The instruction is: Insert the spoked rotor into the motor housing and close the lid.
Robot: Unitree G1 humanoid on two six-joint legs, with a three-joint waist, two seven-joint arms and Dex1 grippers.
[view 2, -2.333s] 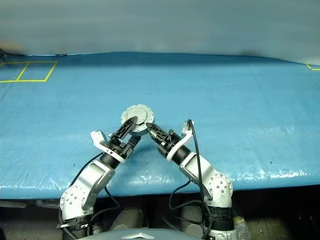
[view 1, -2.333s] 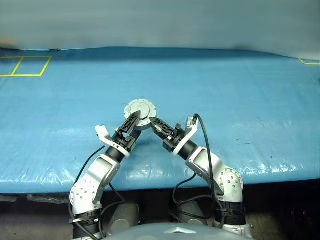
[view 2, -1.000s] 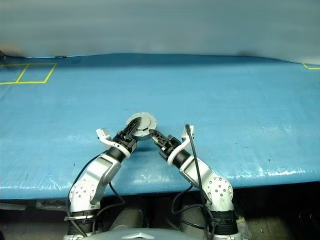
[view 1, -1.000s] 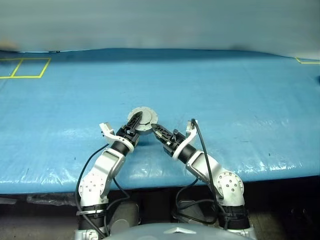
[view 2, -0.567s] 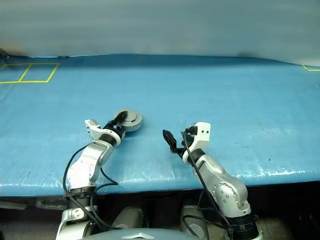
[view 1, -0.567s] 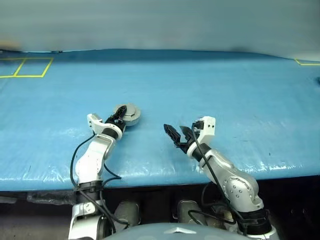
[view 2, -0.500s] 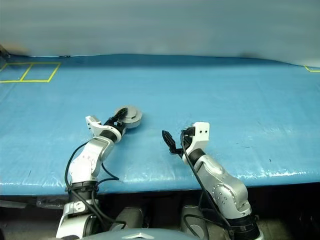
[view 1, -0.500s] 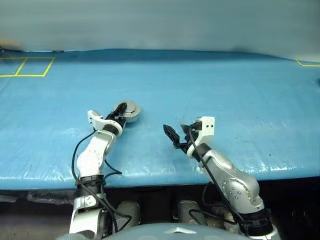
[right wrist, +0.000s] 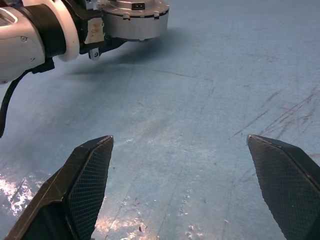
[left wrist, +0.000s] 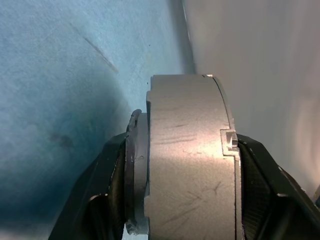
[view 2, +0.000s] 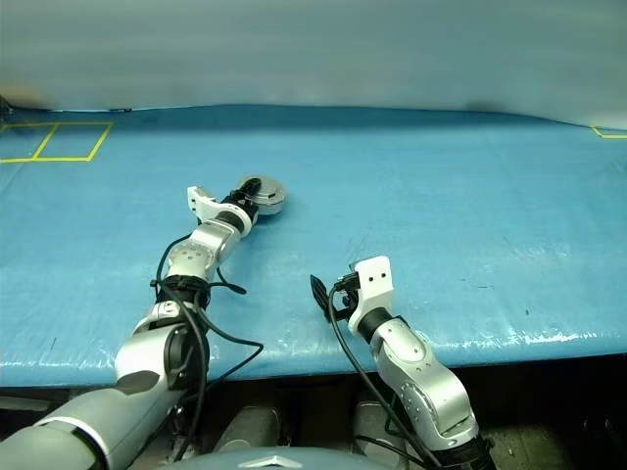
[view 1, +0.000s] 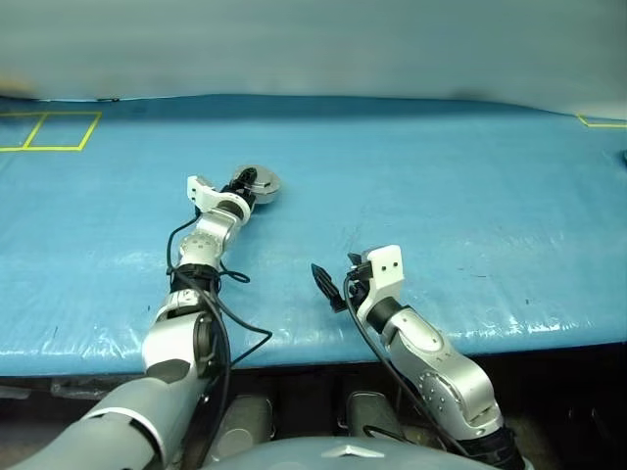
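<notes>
Between the left pincer's (view 1: 245,186) fingers sits the gripped motor housing (view 1: 261,185); right pincer (right wrist: 185,185) wide.

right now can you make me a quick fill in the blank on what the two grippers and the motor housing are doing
1. The motor housing is held by the ____ gripper.
2. The right gripper has its fingers spread ____ with nothing between them.
3. The lid on the housing is ____.
4. Everything sits over a ____ table cover.

Missing words: left; open; closed; blue
</notes>
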